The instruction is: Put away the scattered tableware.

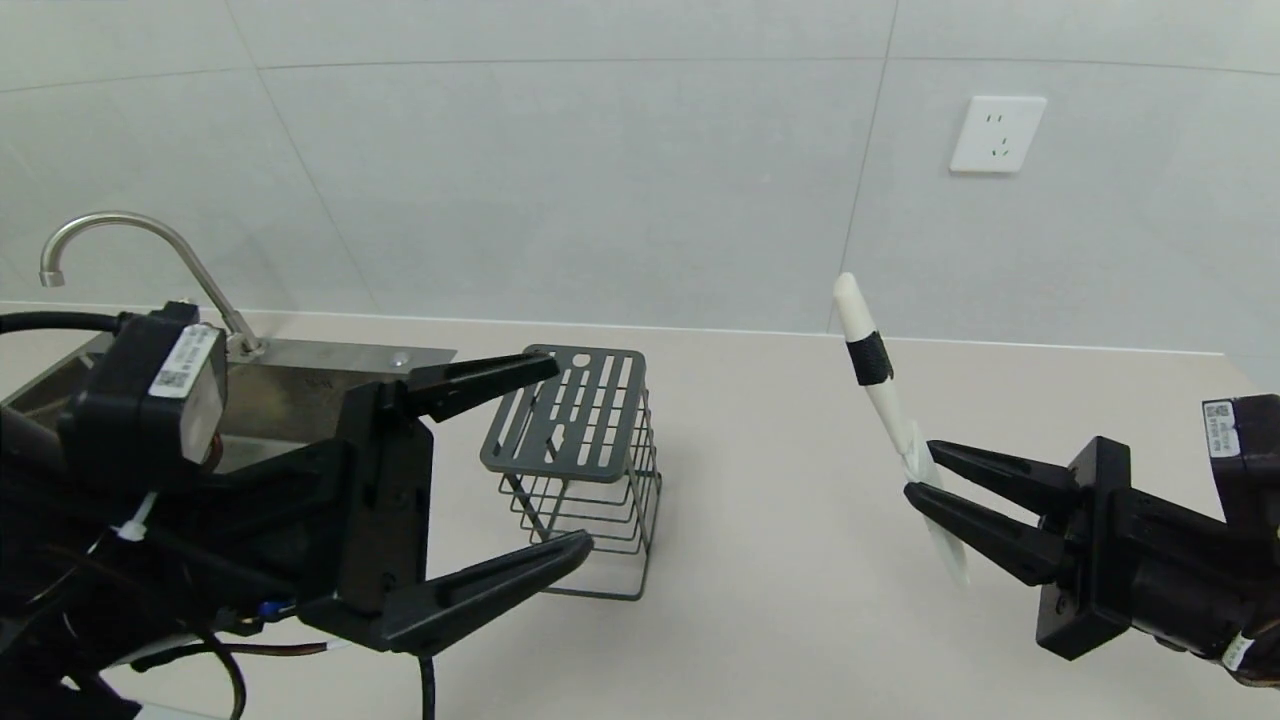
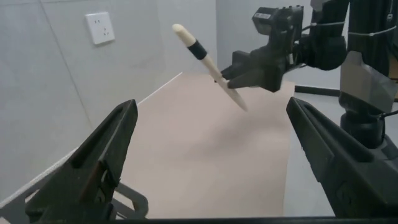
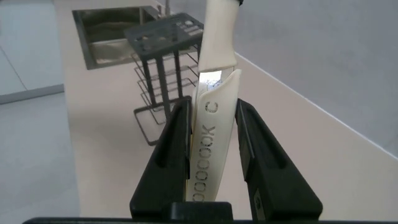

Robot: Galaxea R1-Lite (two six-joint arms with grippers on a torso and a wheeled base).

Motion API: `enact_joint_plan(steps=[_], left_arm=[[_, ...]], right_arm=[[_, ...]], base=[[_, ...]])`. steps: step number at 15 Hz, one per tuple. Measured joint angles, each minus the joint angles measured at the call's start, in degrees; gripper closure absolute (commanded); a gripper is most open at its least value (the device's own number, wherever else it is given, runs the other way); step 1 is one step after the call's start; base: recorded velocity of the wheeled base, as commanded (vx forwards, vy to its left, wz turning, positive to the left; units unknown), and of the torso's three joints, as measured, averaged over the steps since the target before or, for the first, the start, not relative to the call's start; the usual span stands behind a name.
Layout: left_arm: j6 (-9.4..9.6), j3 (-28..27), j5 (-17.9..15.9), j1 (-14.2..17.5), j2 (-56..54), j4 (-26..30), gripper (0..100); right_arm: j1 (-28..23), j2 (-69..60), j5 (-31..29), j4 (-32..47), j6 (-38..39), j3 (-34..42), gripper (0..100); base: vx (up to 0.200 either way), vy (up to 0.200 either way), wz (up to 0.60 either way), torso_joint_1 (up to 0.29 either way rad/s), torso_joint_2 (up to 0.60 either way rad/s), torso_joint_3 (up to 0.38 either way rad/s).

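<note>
The right gripper (image 1: 918, 470), at the frame's right, is clamped on the blade end of a white knife (image 1: 868, 360) tilted above the counter (image 1: 780, 540). Bare counter separates it from the wire rack (image 1: 575, 405) at centre, where the left gripper (image 1: 572, 455) hovers with its jaws wide apart, beside the sink (image 1: 300, 385) edge

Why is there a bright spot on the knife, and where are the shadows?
Right wrist view: a glare patch sits on the knife just above where the right gripper clamps it, probably room light bouncing off its glossy surface. Head view: the light is even, with hardly any shadow on the counter under the rack, and the wall's tile lines bow, a wide-lens effect.
</note>
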Motion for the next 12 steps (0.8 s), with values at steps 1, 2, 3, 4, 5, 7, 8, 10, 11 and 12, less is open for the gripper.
enact_joint_plan(steps=[1,2,3,4,5,7,8,10,11,12], left_arm=[[0.15,-0.94,-0.20,-0.52,0.80,0.00,0],[0.15,-1.84,-0.28,-1.35,1.55,0.00,0],[0.13,-2.54,-0.30,-2.15,2.18,-0.02,0],[0.09,-3.41,-0.30,-3.44,3.01,-0.05,0],[0.04,-4.24,-0.33,-4.49,3.89,0.00,0],[0.04,-6.80,-0.30,-5.95,6.29,0.00,0],[-0.09,-8.33,-0.30,-6.64,7.61,-0.05,0],[-0.30,-10.83,-0.33,-8.13,9.90,0.00,0],[-0.82,-12.31,-0.30,-9.20,11.13,-0.05,0],[-1.37,-13.37,-0.33,-10.06,12.13,0.01,0]], right_arm=[[1.02,-0.63,0.00,-0.06,-0.04,0.05,100],[1.60,-1.24,0.00,-0.20,-0.13,0.29,100],[1.90,-1.71,0.00,-0.28,-0.17,0.60,100],[2.21,-2.21,-0.01,-0.39,-0.28,1.32,100],[2.60,-2.67,0.00,-0.48,-0.50,1.79,100],[3.72,-3.84,0.00,-0.50,-0.69,2.65,100],[3.96,-4.33,0.02,-0.48,-0.72,3.04,100],[4.16,-5.02,0.00,-0.48,-0.91,3.55,100],[4.44,-5.35,0.00,-0.48,-1.01,3.61,100],[4.71,-5.66,-0.01,-0.45,-1.05,3.67,100]], base=[[0.000,0.000,0.00,0.000,0.00,0.000],[0.000,0.000,0.00,0.000,0.00,0.000],[0.000,0.000,0.00,0.000,0.00,0.000],[0.000,0.000,0.00,0.000,0.00,0.000],[0.000,0.000,0.00,0.000,0.00,0.000],[0.000,0.000,0.00,0.000,0.00,0.000],[0.000,0.000,0.00,0.000,0.00,0.000],[0.000,0.000,0.00,0.000,0.00,0.000],[0.000,0.000,0.00,0.000,0.00,0.000],[0.000,0.000,0.00,0.000,0.00,0.000]])
